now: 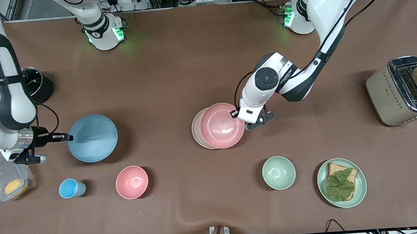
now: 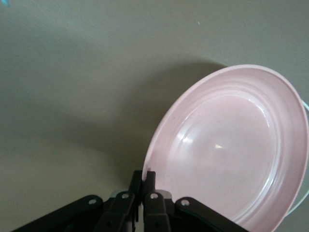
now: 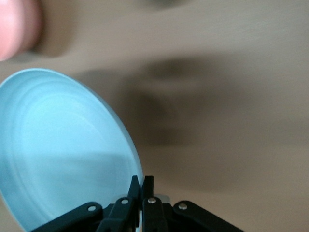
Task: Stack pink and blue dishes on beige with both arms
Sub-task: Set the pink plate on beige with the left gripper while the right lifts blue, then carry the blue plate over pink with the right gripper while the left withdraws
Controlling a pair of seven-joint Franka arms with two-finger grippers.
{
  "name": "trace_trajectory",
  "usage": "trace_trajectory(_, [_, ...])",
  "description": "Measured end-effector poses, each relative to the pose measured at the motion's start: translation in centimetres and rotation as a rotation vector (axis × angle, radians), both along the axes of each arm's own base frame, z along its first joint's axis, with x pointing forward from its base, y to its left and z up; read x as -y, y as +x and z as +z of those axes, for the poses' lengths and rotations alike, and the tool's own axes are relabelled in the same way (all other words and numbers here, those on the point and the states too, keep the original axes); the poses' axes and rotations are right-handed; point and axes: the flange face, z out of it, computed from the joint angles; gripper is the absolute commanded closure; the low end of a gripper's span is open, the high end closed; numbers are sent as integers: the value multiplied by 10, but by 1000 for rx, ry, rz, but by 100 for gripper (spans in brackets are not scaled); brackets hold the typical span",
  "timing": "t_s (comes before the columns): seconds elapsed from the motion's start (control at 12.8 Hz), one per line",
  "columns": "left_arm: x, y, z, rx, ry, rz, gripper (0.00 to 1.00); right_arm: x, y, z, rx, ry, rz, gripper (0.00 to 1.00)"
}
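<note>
My left end effector (image 1: 245, 123) pinches the rim of the pink plate (image 1: 222, 125), which sits over the beige plate (image 1: 196, 129) mid-worktop, its rim peeking out toward the right arm's end. My right end effector (image 1: 68, 137) is clamped on the edge of the blue plate (image 1: 92, 138), toward the right arm's end of the worktop, with the small blue cup (image 1: 70, 188) and pink bowl (image 1: 132, 182) nearer the front camera.

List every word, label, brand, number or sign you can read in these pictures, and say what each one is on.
None can be read.
The toaster shows only a dotted pattern, no legible brand.
The pink plate, blue plate and beige plate carry no print.
Any marking on the arms is too small to read.
</note>
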Motion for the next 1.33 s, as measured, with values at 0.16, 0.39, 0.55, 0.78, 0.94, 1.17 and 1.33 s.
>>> trace_trajectory(0.16, [15,-4,-6,-9,-11,0,100,-38,2,22,-36,56,22,100])
trace_trajectory(0.39, [24,-8,-7,-11,-14,-6,100,-105,7,38,-46,95,27,100])
trace_trajectory(0.55, [23,-8,-7,-11,-14,-5,1,-169,11,39,-35,58,-22,100])
trace_trajectory(0.78, [21,0,-2,4,-22,6,0,-256,3,23,-50,8,-67,100])
trace_trajectory(0.94, [8,29,29,80,-37,30,0,-274,0,6,-74,-7,-81,100])
trace_trajectory(1.17, [-67,79,126,216,27,-29,0,-299,-5,-19,-108,3,-139,100])
trace_trajectory(1.33, [-133,87,191,238,146,-126,0,-342,-14,-38,-105,-19,-188,100])
